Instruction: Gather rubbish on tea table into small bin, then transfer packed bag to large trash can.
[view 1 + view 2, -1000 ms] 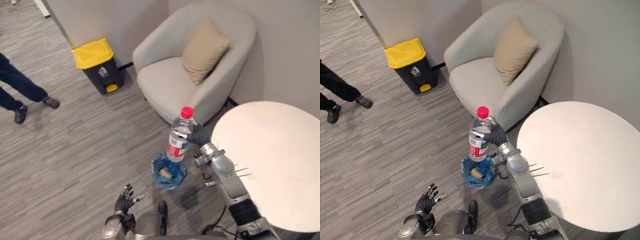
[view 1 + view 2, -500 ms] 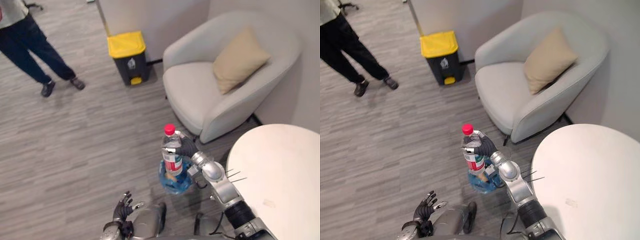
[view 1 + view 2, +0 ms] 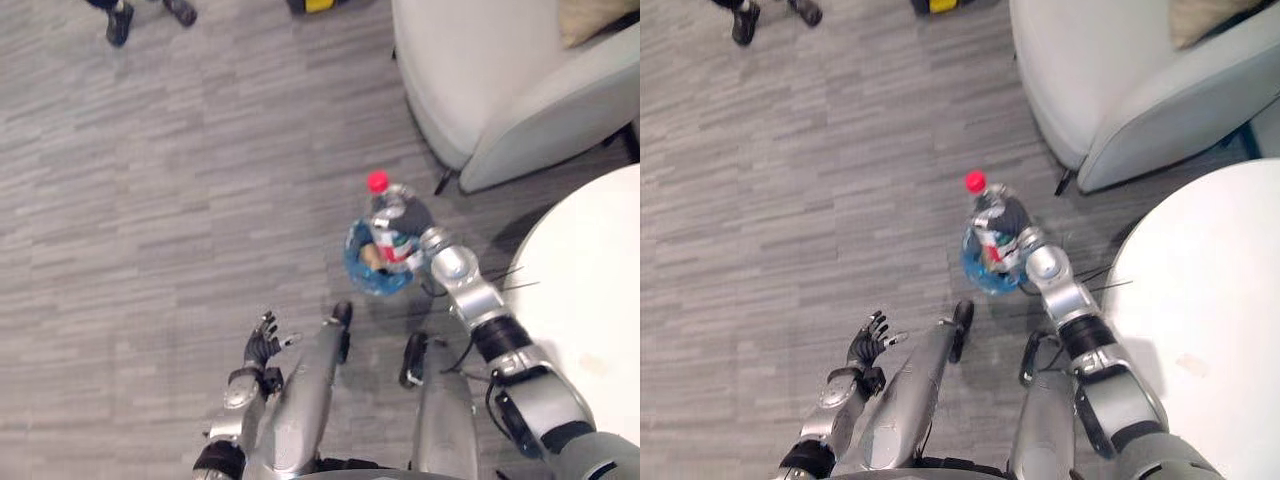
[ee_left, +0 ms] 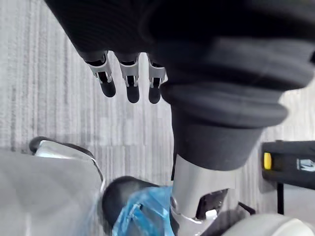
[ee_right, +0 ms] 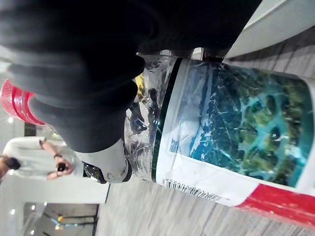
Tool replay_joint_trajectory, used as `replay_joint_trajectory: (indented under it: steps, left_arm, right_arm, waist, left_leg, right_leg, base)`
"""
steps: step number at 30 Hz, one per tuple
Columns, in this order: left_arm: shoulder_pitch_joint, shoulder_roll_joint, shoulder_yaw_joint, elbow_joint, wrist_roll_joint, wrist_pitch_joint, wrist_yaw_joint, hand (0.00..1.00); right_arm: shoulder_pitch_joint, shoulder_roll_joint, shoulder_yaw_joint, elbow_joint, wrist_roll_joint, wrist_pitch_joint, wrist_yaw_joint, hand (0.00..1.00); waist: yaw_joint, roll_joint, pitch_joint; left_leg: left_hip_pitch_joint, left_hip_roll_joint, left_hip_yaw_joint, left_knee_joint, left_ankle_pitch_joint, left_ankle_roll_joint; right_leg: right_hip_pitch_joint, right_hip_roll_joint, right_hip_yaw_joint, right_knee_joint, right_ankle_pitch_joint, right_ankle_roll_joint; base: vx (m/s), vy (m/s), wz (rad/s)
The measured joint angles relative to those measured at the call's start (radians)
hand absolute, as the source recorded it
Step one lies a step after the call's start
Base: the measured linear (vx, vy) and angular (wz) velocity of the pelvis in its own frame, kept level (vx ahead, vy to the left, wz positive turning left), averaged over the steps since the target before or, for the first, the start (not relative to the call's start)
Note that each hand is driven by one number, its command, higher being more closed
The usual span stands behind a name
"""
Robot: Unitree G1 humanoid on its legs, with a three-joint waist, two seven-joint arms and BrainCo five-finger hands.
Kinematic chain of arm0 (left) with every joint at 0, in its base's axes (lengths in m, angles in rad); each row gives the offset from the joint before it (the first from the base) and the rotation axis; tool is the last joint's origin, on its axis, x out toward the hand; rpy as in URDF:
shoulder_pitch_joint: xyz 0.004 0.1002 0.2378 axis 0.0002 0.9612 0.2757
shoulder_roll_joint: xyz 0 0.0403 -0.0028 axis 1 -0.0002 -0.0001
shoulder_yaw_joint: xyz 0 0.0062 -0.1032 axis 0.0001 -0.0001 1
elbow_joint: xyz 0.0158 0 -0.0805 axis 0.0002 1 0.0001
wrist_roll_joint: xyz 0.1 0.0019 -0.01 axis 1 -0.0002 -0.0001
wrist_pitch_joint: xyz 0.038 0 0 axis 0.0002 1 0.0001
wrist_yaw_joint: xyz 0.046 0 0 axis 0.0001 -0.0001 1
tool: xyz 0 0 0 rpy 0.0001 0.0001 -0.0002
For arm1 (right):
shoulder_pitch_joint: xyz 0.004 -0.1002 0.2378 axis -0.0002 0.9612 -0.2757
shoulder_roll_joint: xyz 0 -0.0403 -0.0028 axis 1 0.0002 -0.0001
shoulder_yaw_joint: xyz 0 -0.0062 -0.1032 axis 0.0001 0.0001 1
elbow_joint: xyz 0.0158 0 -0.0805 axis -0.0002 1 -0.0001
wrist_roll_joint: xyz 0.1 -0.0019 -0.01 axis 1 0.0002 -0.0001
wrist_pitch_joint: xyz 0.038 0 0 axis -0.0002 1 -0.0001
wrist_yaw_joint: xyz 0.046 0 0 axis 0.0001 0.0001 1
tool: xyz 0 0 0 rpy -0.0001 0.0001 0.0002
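Clear plastic bottle (image 5: 221, 132), red-capped, is gripped in our right hand (image 3: 412, 215) over the blue-lined small bin (image 3: 362, 278) on the floor beside the table (image 3: 590, 290). We judge gathering is under way. Next we should lower the bottle and let go. Our left hand (image 3: 262, 343) hangs open.

The floor (image 3: 150, 200) left of the small bin (image 3: 358, 270) is wide open. The armchair (image 3: 470, 70) stands near behind the bin and the table (image 3: 590, 280) on its right. The bottle (image 3: 394, 247) in the right hand (image 3: 412, 216) hangs over the bin's mouth, blocking the top.
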Motion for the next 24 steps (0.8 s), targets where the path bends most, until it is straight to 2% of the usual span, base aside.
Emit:
replay_joint_trajectory:
  steps: [3,5,9,15,16,24]
  left_arm:
    - [-0.044,-0.038,0.036,-0.078,-0.021,-0.013,0.017,0.00]
    - [-0.061,-0.055,0.038,-0.117,-0.033,-0.014,0.019,0.00]
    - [-0.066,-0.079,0.038,-0.155,-0.041,-0.023,0.027,0.00]
    - [-0.091,-0.097,0.040,-0.171,-0.063,-0.032,0.038,0.00]
    - [-0.095,-0.098,0.039,-0.171,-0.067,-0.032,0.038,0.00]
    - [-0.130,-0.111,0.039,-0.167,-0.098,-0.033,0.058,0.00]
  right_arm:
    - [-0.071,-0.026,-0.007,-0.039,0.001,0.002,-0.041,1.00]
    - [-0.115,-0.032,-0.001,-0.074,0.011,0.003,-0.062,1.00]
    - [-0.153,-0.043,0.016,-0.084,0.041,0.003,-0.060,1.00]
    - [-0.196,-0.071,0.051,-0.071,0.052,0.024,-0.021,1.00]
    - [-0.196,-0.072,0.051,-0.057,0.053,0.036,-0.021,0.00]
    - [-0.203,-0.068,0.083,0.069,0.090,0.085,-0.010,0.00]
  waist:
    - [0.004,-0.001,0.040]
    - [0.008,-0.001,0.046]
    - [0.026,-0.008,0.056]
    - [0.026,-0.010,0.057]
    - [0.027,-0.011,0.058]
    - [0.025,-0.016,0.060]
  left_leg:
    - [-0.102,0.006,0.012,0.053,0.001,-0.001]
    - [-0.173,0.015,0.034,0.070,0.001,-0.001]
    - [-0.239,0.020,0.037,0.126,0.005,-0.004]
    - [-0.309,0.022,0.030,0.176,0.004,0.000]
    - [-0.311,0.022,0.030,0.177,0.003,-0.002]
    - [-0.321,0.030,0.025,0.176,0.004,-0.004]
  right_leg:
    - [-0.101,-0.003,0.010,0.051,0.002,0.000]
    - [-0.180,-0.003,0.027,0.075,0.011,0.000]
    - [-0.246,-0.001,0.036,0.127,0.011,-0.003]
    - [-0.312,-0.002,0.035,0.182,-0.006,0.003]
    - [-0.315,-0.003,0.035,0.186,-0.008,0.004]
    - [-0.323,0.000,0.024,0.188,-0.008,0.003]
  base:
    - [-0.18,0.023,0.03]
    - [-0.11,0.017,-0.02]
    - [-0.04,0.022,-0.06]
    - [-0.02,0.009,0.02]
    - [-0.04,0.010,0.03]
    - [-0.03,0.011,0.01]
